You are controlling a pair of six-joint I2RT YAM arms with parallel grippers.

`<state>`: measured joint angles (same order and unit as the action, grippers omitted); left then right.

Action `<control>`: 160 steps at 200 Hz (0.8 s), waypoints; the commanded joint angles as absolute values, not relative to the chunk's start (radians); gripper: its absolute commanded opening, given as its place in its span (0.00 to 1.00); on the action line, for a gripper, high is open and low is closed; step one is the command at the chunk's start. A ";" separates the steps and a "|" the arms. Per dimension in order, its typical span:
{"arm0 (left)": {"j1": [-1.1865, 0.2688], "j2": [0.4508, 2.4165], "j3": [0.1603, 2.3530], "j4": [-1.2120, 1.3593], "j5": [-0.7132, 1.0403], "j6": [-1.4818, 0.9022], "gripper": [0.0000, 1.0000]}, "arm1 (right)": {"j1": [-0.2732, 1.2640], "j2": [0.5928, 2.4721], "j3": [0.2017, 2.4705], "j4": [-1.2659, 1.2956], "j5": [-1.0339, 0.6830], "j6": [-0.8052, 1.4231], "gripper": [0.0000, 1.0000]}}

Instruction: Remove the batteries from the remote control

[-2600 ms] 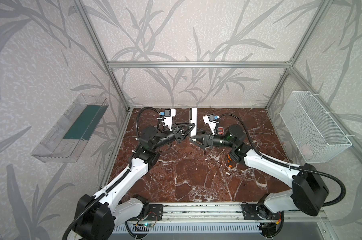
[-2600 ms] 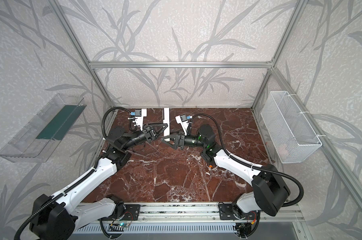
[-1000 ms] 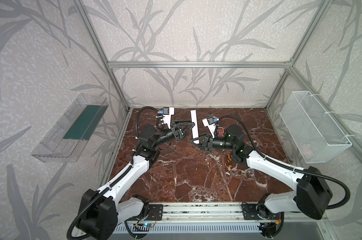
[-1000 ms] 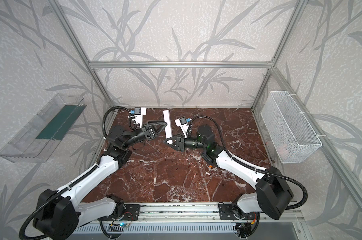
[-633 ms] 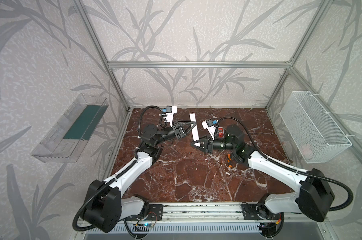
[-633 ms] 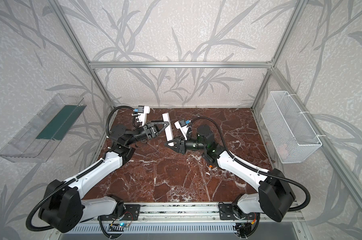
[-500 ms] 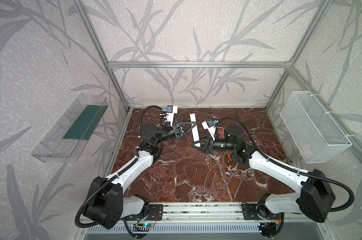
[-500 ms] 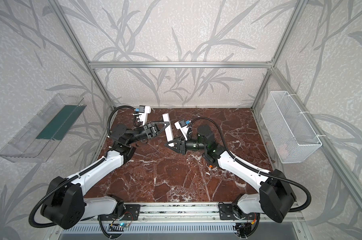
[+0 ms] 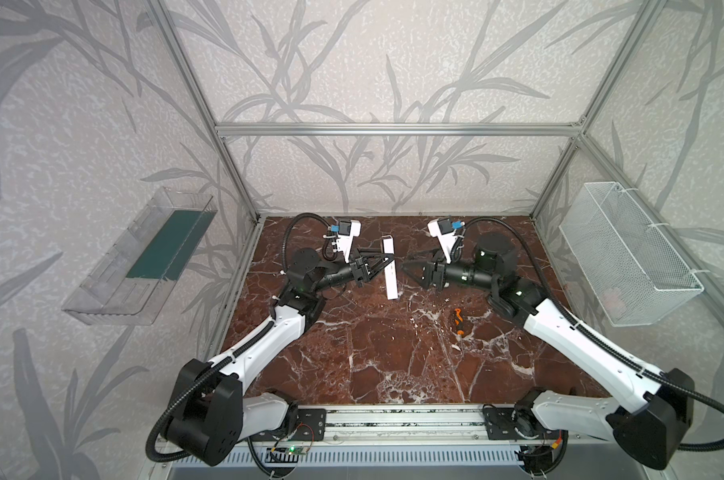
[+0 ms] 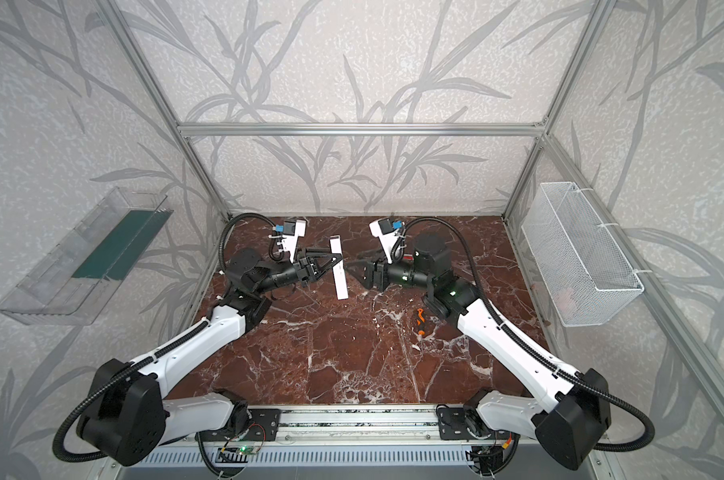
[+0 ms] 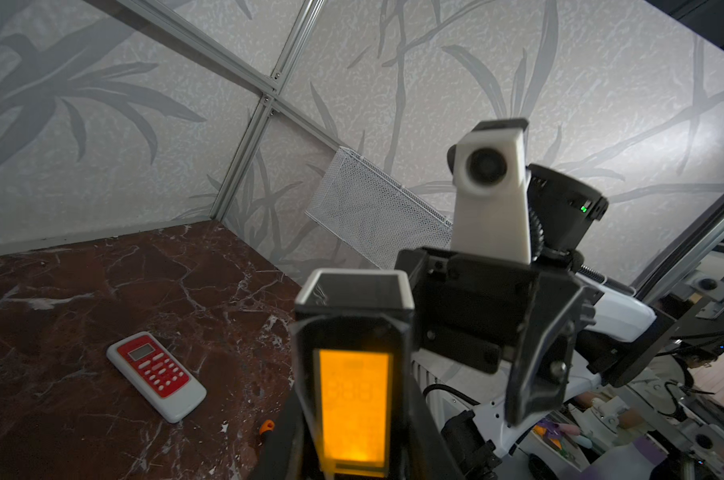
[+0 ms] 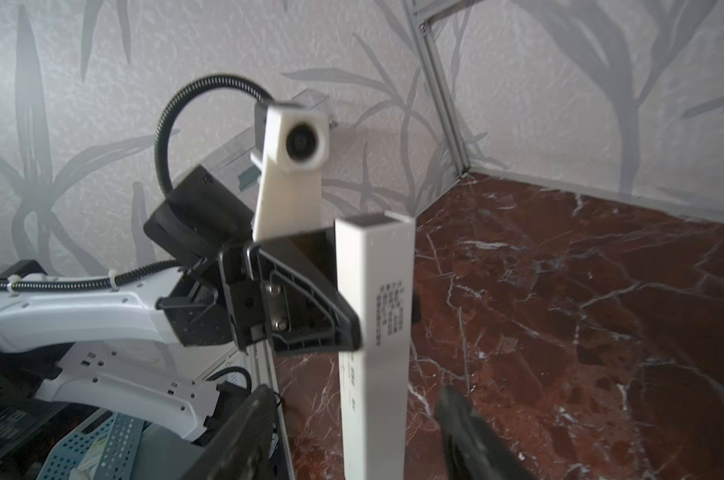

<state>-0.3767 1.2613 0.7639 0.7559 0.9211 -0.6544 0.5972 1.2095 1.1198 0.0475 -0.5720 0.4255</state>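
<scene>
A long white remote control (image 9: 389, 270) (image 10: 338, 270) is held above the table, standing on end, with my left gripper (image 9: 387, 262) shut on its middle. The left wrist view shows its lit orange display (image 11: 354, 411) between the fingers (image 11: 285, 440). My right gripper (image 9: 406, 266) (image 10: 354, 268) is open just right of the remote, apart from it. In the right wrist view the remote's printed white back (image 12: 374, 332) stands between the spread fingers (image 12: 243, 440) without touching them. The batteries are hidden.
A red-and-white remote (image 11: 156, 376) lies flat on the marble table (image 9: 372, 353). An orange-and-black tool (image 9: 458, 321) (image 10: 420, 320) lies under the right arm. A white mesh basket (image 9: 626, 257) hangs on the right wall, a clear tray (image 9: 144, 257) on the left.
My left gripper has closed on the white remote. The right gripper has let it go, opened and drawn back to the right.
</scene>
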 commanded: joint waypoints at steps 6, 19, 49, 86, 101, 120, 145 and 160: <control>-0.373 1.299 0.748 0.824 0.985 -0.500 0.00 | 0.561 1.234 1.188 0.002 -0.532 0.505 0.63; -0.373 1.341 0.751 0.881 1.015 -0.505 0.00 | 0.554 1.268 1.202 0.037 -0.545 0.555 0.63; -0.373 1.436 0.746 1.069 1.043 -0.563 0.00 | 0.553 1.359 1.243 0.090 -0.594 0.594 0.63; -0.373 1.520 0.762 1.172 1.076 -0.583 0.00 | 0.547 1.429 1.263 0.091 -0.593 0.607 0.61; -0.373 1.545 0.762 1.200 1.079 -0.583 0.00 | 0.532 1.448 1.251 0.121 -0.592 0.630 0.59; -0.373 1.574 0.769 1.212 1.087 -0.586 0.00 | 0.513 1.482 1.239 0.186 -0.623 0.710 0.56; -0.370 1.619 0.787 1.251 1.101 -0.602 0.00 | 0.497 1.532 1.236 0.257 -0.665 0.772 0.54; -0.363 1.658 0.803 1.318 1.099 -0.653 0.00 | 0.496 1.552 1.240 0.269 -0.676 0.779 0.52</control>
<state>-0.3744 1.6150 0.7536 1.1645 1.0660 -0.5900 0.5034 1.5204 1.2274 0.1844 -0.6231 0.7155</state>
